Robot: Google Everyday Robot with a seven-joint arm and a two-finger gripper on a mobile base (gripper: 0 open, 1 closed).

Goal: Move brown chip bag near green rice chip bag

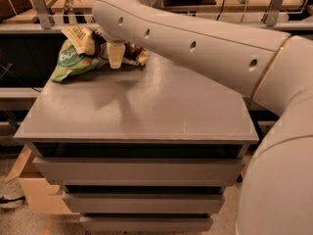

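Observation:
The brown chip bag [84, 36] lies at the far left corner of the grey cabinet top [146, 106]. Its cream end rests against and partly over the green rice chip bag [70, 61], and its dark middle [133, 53] shows to the right. My gripper [116, 58] is right at the brown bag's middle, pointing down in front of it, with part of the bag hidden behind it. My big white arm [195, 43] reaches in from the right across the back of the top.
The cabinet has several drawers [142, 170] below the front edge. A shelf with metal brackets [39, 6] and cables runs behind it. A cardboard box [34, 190] stands on the floor at the lower left.

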